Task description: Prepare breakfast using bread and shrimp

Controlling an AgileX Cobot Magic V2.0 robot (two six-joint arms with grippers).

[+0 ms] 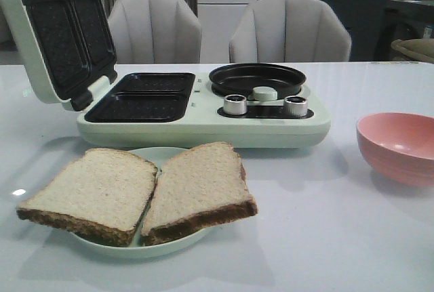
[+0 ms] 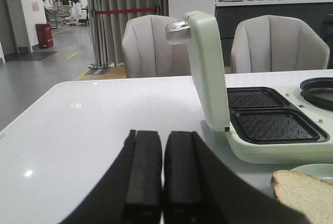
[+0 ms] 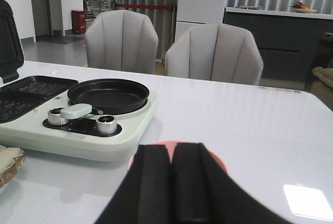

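Two slices of bread, one on the left [image 1: 91,190] and one on the right [image 1: 200,183], lie side by side on a pale green plate [image 1: 156,248] at the table's front. The shrimp is out of view. Neither gripper appears in the front view. In the left wrist view my left gripper [image 2: 164,133] is slightly open and empty over bare table, with a corner of a bread slice [image 2: 302,193] off to one side. My right gripper [image 3: 171,146] is slightly open and empty, in front of the pink bowl [image 3: 219,162], which its fingers mostly hide.
A pale green breakfast maker [image 1: 203,126] stands behind the plate, its lid [image 1: 57,34] raised over two black sandwich plates [image 1: 139,99], with a round black pan [image 1: 258,78] and two knobs on its right half. The pink bowl [image 1: 400,146] sits at the right. Two chairs stand behind the table.
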